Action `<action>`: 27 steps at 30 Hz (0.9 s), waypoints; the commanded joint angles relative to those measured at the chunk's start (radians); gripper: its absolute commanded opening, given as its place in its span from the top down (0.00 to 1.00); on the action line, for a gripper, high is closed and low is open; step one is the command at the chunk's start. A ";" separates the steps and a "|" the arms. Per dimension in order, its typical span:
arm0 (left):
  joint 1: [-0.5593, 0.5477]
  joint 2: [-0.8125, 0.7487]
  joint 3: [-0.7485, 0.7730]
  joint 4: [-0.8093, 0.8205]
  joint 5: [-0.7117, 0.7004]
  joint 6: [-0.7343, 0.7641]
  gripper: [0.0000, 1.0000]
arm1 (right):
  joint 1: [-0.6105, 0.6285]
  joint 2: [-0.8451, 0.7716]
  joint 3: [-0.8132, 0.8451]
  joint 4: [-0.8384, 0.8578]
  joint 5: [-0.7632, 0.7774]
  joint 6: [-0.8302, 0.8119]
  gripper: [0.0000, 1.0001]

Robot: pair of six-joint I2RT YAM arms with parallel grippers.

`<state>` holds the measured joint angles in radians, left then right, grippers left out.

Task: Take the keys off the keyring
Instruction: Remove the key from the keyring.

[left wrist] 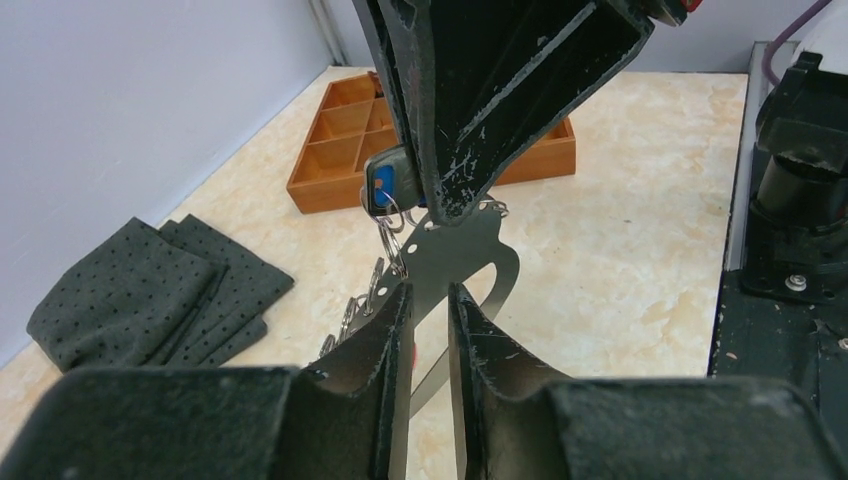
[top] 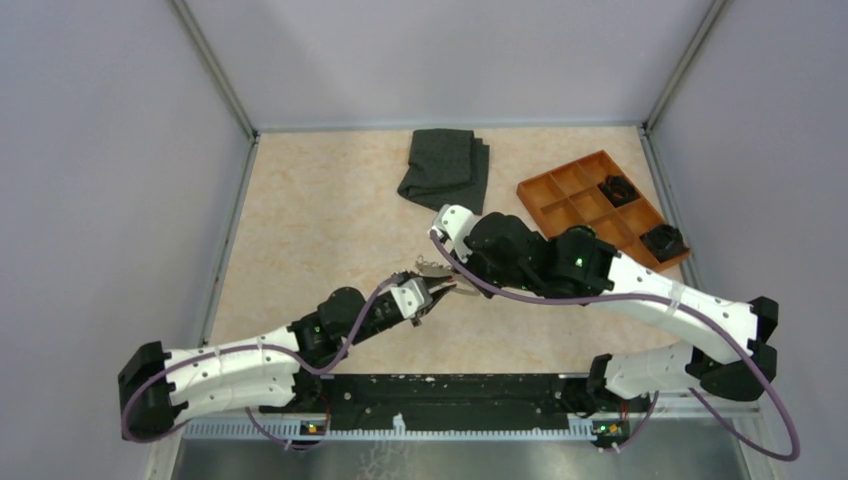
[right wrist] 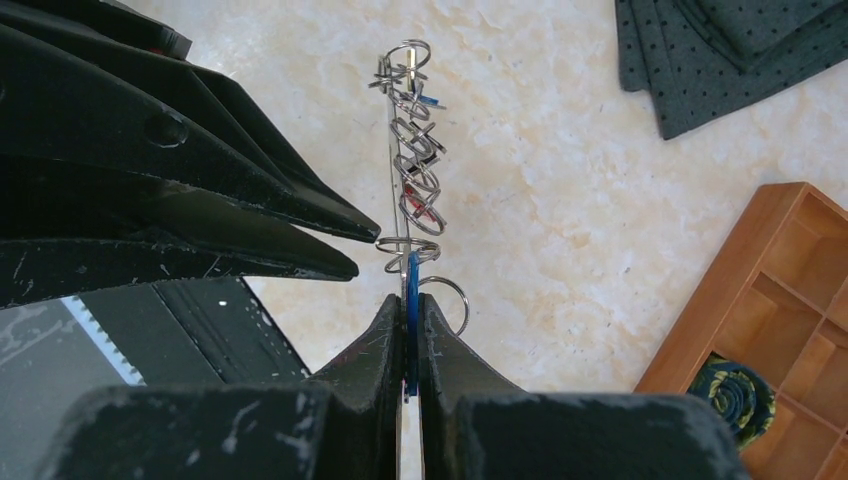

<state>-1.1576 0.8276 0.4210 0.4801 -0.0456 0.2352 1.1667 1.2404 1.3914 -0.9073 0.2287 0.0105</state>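
right gripper [right wrist: 405, 305] clenched on the blue key [right wrist: 411, 275], up in the air left of the wooden tray [left wrist: 325, 195] and nearer my bases than it. the keyring [left wrist: 460, 250] hangs just beside that key, its flat pale band running down just beyond my left gripper [left wrist: 430, 292] fingers [left wrist: 385, 330]. those fingers are parted: nothing between them. other keys [right wrist: 412, 190] bunch along the band. folded cloth [left wrist: 150, 290] lies left of the tray, well apart
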 commanded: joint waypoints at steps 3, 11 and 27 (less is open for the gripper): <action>-0.005 0.002 0.050 0.101 0.004 0.013 0.74 | -0.005 -0.043 0.058 0.034 0.018 -0.002 1.00; -0.005 0.024 0.082 0.102 -0.011 0.032 0.73 | -0.004 -0.036 0.064 0.037 0.003 -0.003 1.00; -0.005 0.061 0.105 0.044 -0.058 0.024 0.81 | -0.004 -0.027 0.080 0.038 -0.005 -0.004 1.00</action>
<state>-1.1595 0.8822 0.4881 0.4969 -0.0784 0.2569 1.1667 1.2312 1.3975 -0.9085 0.2264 0.0105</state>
